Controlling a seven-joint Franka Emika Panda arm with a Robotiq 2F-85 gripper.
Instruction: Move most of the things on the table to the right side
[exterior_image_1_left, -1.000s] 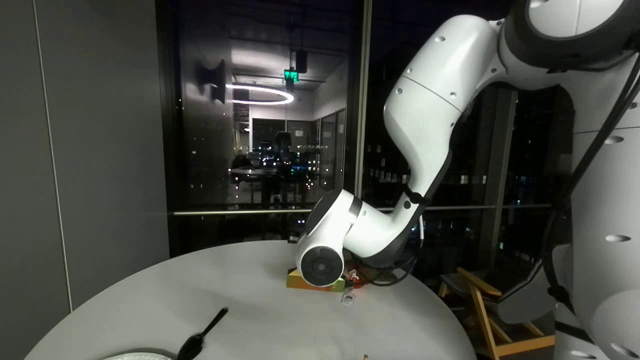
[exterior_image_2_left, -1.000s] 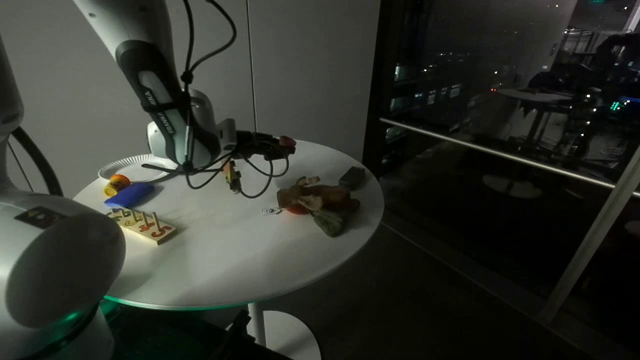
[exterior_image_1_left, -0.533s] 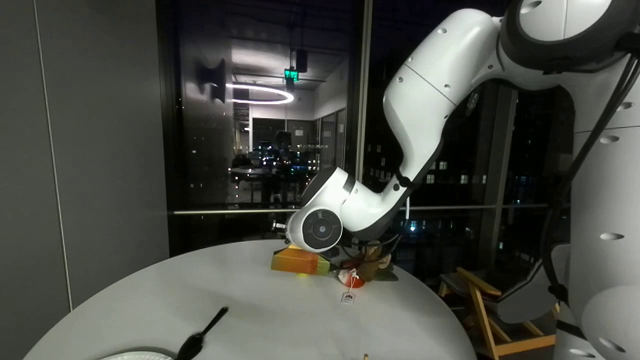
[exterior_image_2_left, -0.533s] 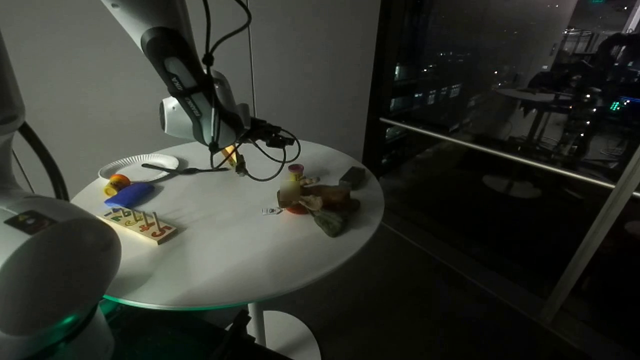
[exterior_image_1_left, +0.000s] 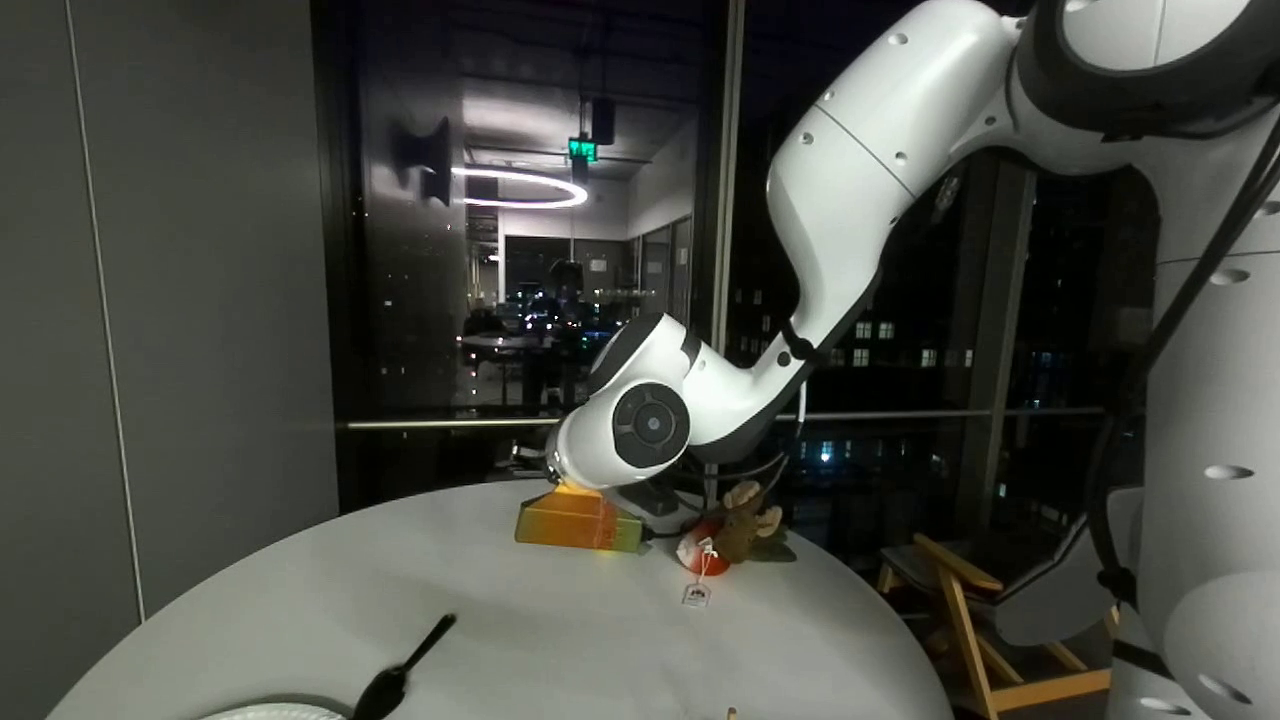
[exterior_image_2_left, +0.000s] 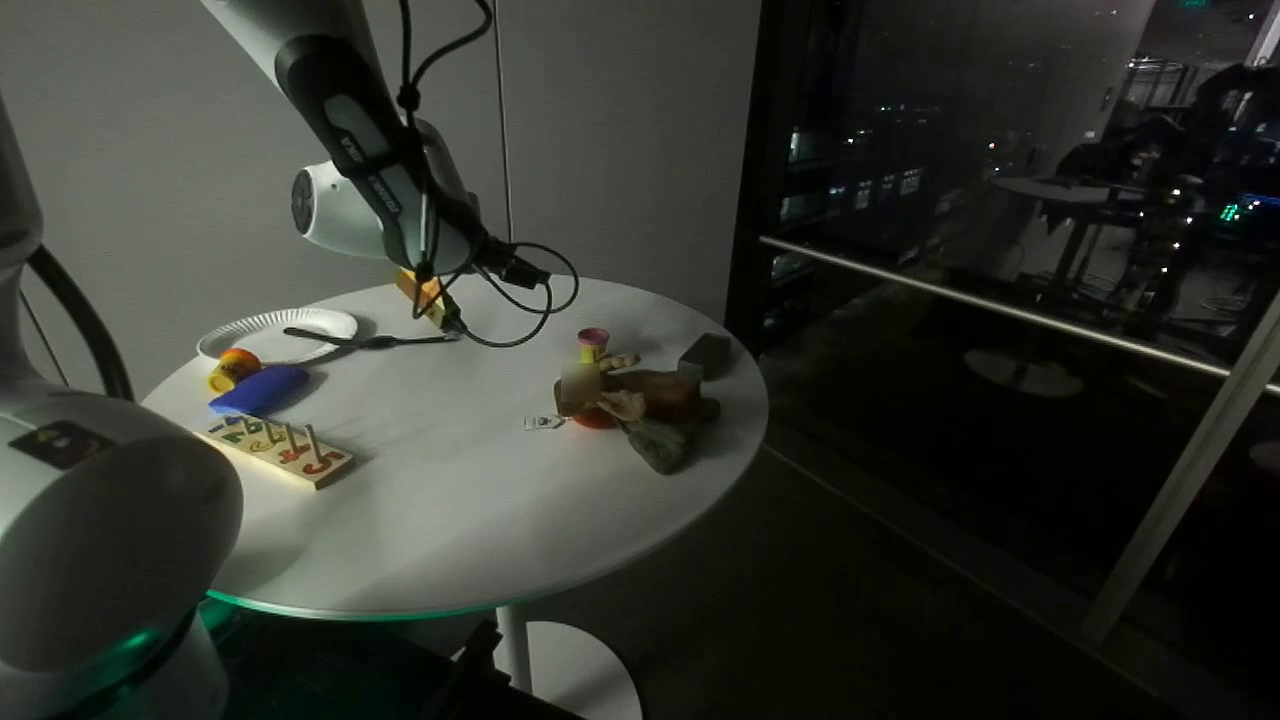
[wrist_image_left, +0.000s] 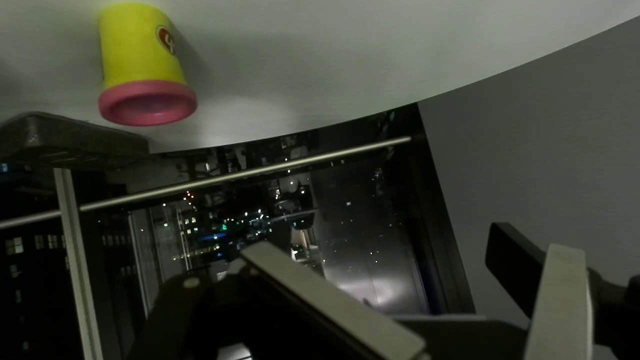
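On the white round table (exterior_image_2_left: 440, 520) lies a brown furry lump (exterior_image_2_left: 655, 392), with the red-and-white rounded piece (exterior_image_1_left: 706, 550) against it. A yellow pot with a pink lid (wrist_image_left: 142, 65) stands upright beside the lump; in an exterior view only the top of that pot (exterior_image_2_left: 592, 344) shows clearly. The black spoon-like utensil (exterior_image_2_left: 385, 342) rests across the rim of a paper plate (exterior_image_2_left: 230, 333). My gripper (wrist_image_left: 410, 250) is open, raised above the table and apart from the pot, with nothing between its fingers. In the exterior views the arm mostly hides it.
A dark block (exterior_image_2_left: 705, 355) sits near the table's edge by the lump, and a green piece (exterior_image_2_left: 657, 445) lies against it. A yellow-orange pot (exterior_image_2_left: 234, 370), a blue piece (exterior_image_2_left: 262, 388) and a wooden number board (exterior_image_2_left: 280, 455) are grouped together. Cables (exterior_image_2_left: 545, 320) loop below the wrist.
The pink-lidded pot, at my gripper a second ago, now stands on the table, let go. The arm has lifted and drawn away from it, and the jaws have opened.
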